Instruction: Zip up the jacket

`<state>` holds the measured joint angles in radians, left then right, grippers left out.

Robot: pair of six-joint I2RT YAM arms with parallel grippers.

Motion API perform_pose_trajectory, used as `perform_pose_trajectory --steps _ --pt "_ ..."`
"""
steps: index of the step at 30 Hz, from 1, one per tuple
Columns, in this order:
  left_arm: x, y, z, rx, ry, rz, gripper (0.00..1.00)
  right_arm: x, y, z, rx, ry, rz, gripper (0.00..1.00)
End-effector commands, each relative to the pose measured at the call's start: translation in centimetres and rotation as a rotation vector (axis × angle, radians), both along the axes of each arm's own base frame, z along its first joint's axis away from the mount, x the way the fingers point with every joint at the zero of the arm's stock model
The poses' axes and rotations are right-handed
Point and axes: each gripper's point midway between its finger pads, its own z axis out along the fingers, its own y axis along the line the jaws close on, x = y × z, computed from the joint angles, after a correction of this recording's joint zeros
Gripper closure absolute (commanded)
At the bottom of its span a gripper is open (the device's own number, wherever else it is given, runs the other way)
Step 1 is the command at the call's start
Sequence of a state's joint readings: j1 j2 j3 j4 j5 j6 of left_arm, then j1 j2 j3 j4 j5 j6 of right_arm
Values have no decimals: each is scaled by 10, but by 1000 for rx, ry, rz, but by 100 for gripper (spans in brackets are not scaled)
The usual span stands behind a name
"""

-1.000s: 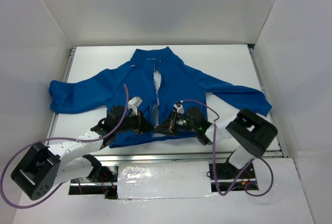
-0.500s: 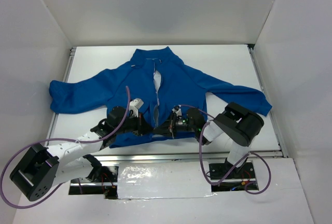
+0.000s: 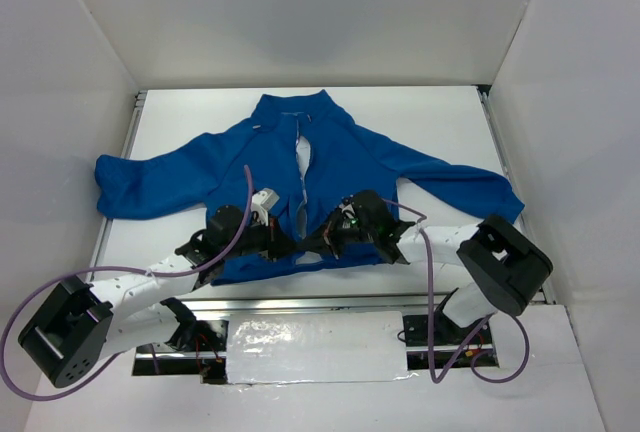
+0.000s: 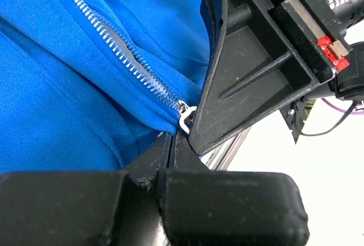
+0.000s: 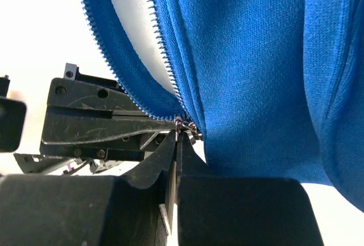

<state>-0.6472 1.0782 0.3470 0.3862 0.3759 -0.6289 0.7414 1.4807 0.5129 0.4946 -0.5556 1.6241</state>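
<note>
I've got the jacket lying flat and face up on the white table. Its collar points away from the arm bases and both sleeves are spread out to the sides. The zipper is undone along the front, and in the top view a pale gap shows at the chest.

Both arms reach in low and meet at the bottom hem, right at the foot of the zipper. On the left wrist camera, the left gripper has its jaws pressed tight together, with the blue hem edge sitting at their tips, beside the lowest teeth. How much cloth is pinched there, I can't tell.

The small metal zipper pull hangs just past that edge, right against the right arm's black finger. On the right wrist camera, the right gripper is closed narrow too, its tips nipping the pull at the very base of the two tooth rows. Above that, the rows spread apart.
</note>
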Motion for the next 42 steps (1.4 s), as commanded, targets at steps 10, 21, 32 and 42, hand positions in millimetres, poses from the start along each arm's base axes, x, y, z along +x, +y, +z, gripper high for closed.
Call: perform_pose_trajectory --steps 10,21,32,42 --pt "-25 -21 24 -73 -55 -165 100 32 -17 19 68 -19 -139 100" --pt "-17 -13 -9 93 -16 -61 100 41 -27 119 281 -191 -179 100" --pt "-20 -35 -7 66 -23 -119 100 34 -38 68 186 -149 -230 100" --pt "-34 -39 -11 90 -15 -163 100 53 -24 63 166 -147 -225 100"
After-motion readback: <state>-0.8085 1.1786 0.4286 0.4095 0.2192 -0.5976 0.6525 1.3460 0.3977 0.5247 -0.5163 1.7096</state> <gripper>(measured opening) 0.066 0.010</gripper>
